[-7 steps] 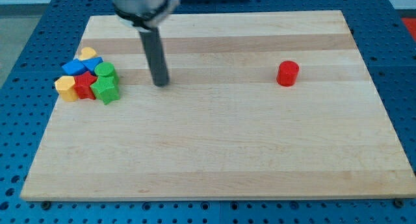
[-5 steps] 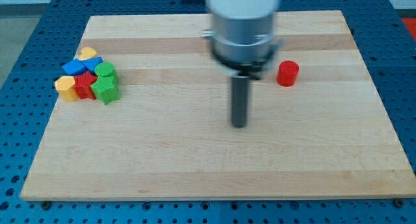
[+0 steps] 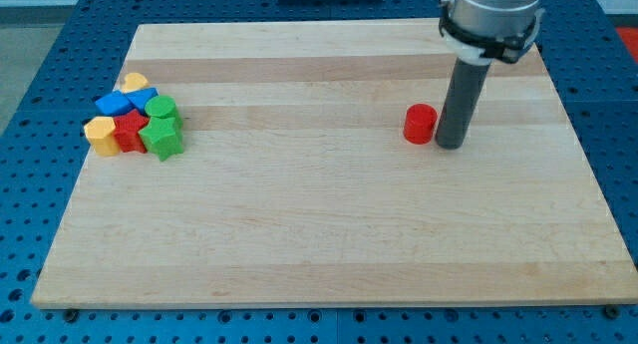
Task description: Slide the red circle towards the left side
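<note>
The red circle (image 3: 420,124) stands on the wooden board (image 3: 329,234), right of centre. My tip (image 3: 449,145) is down on the board right against the red circle's right side, touching it or nearly so. The dark rod rises from the tip to the arm's housing at the view's top right.
A tight cluster of blocks sits near the board's left edge: a yellow block (image 3: 134,82), a blue block (image 3: 117,102), a green block (image 3: 160,108), a yellow block (image 3: 100,135), a red block (image 3: 130,131) and a green star-like block (image 3: 161,140).
My tip swept from beside the left cluster across the board to the red circle's right side. The red circle has shifted a little to the left and down.
</note>
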Robot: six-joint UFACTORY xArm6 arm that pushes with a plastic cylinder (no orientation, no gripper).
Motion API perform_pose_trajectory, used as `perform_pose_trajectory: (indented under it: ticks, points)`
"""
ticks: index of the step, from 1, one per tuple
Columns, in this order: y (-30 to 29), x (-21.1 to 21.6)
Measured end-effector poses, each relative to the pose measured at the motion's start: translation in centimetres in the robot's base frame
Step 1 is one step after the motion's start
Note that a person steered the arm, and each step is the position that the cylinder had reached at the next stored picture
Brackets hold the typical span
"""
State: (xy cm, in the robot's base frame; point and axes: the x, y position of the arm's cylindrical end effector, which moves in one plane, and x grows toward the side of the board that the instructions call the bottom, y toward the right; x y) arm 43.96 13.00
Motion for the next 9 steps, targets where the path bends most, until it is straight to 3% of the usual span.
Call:
perform_pose_trajectory:
  ticks: [2, 4, 6, 9]
  points:
    - [-3.1, -0.3]
    - [0.3, -3.0]
    - [-4.6, -6.1]
    - [-10.8, -2.8]
